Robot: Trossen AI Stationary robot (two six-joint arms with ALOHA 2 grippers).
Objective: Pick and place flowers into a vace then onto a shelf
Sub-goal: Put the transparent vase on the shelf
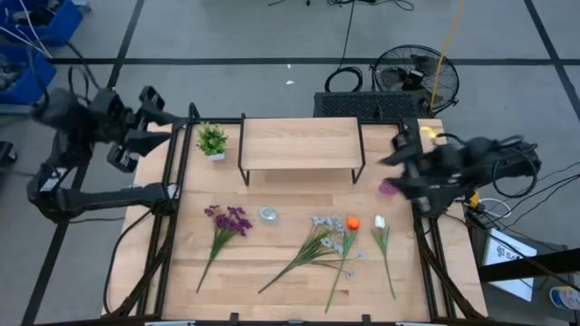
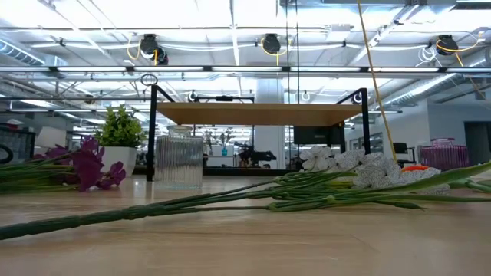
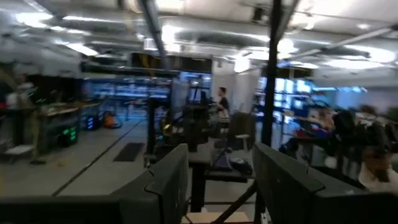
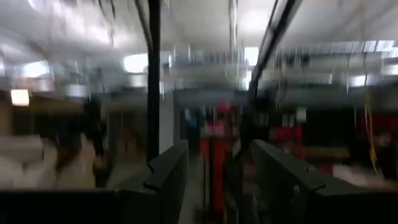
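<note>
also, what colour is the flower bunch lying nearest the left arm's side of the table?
Purple, on green stems: the purple bunch shows best in the high view.

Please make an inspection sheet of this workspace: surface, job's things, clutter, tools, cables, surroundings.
Surface: light wood table.
Job's things: purple bunch, pale spray, orange bloom and white bud lie flat on the table; clear ribbed vase stands empty in front of the shelf; nothing on the shelf.
Clutter: small potted plant left of the shelf; a pink thing near the right edge, unclear.
Tools: left tool open, empty, off the table's left side; right tool open, empty, at the right edge.
Cables: loose cables on the floor.
Surroundings: floor fan.
</note>
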